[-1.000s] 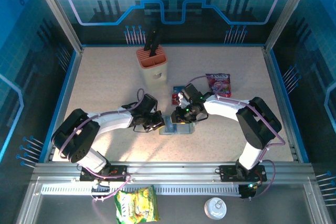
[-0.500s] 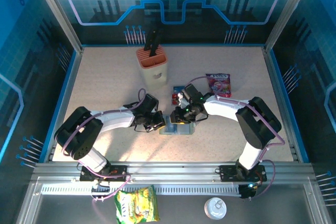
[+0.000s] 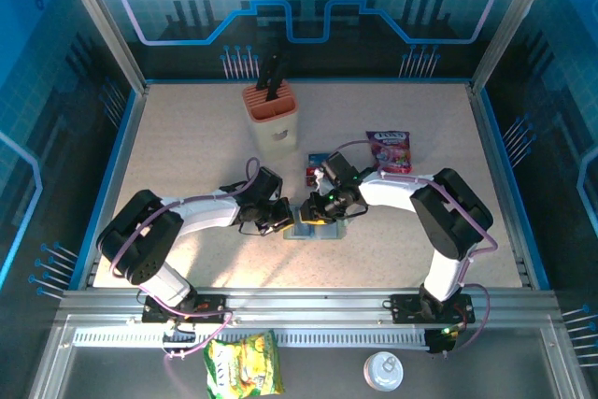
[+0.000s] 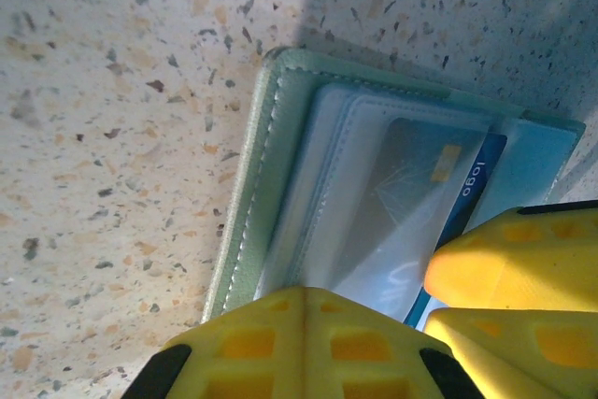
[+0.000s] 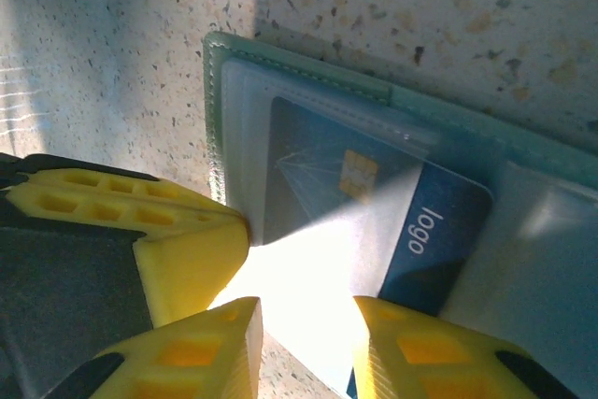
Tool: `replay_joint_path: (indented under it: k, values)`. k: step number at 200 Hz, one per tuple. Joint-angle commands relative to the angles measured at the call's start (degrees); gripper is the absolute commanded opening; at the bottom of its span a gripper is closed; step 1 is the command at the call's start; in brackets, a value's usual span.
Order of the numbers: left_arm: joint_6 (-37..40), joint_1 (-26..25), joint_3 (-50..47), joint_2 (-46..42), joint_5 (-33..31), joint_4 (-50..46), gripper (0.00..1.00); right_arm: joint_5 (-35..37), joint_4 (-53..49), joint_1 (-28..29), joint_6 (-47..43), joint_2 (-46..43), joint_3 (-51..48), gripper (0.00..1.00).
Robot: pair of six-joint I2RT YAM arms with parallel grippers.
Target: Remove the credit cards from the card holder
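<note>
- Speckled table (image 3: pixel 187 137) inside a blue-lit booth; the card holder (image 3: pixel 325 231) lies open at its middle.
- Left gripper (image 4: pixel 301 301), clenched shut, pins the holder's edge.
- Right gripper (image 5: pixel 304 313), jaws apart, straddles the blue card (image 5: pixel 374 203) (half out of its pocket); it likely needs pinching and sliding free.

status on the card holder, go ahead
Left gripper shut, tips on card holder. Right gripper part open at blue card, grip unclear. Card partly out of its sleeve. Loose cards beyond the holder, not in the way.
</note>
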Motion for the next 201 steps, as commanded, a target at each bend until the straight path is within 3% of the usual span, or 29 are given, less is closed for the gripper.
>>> replay_joint_path:
  k: [1,78,201]
  values:
    - [1.53,-0.20,0.61,0.62,-0.32,-3.56,0.00,-2.45,1.63,0.17,1.30,1.70,-0.94,0.30]
    - [1.71,-0.16,0.27,0.25,-0.35,-3.94,0.00,6.70,-10.00,0.24,-4.32,0.51,3.31,0.31]
    - [1.44,-0.41,3.05,-1.97,1.47,-3.88,0.00,6.05,-9.01,-0.25,-3.86,-4.28,1.95,0.31]
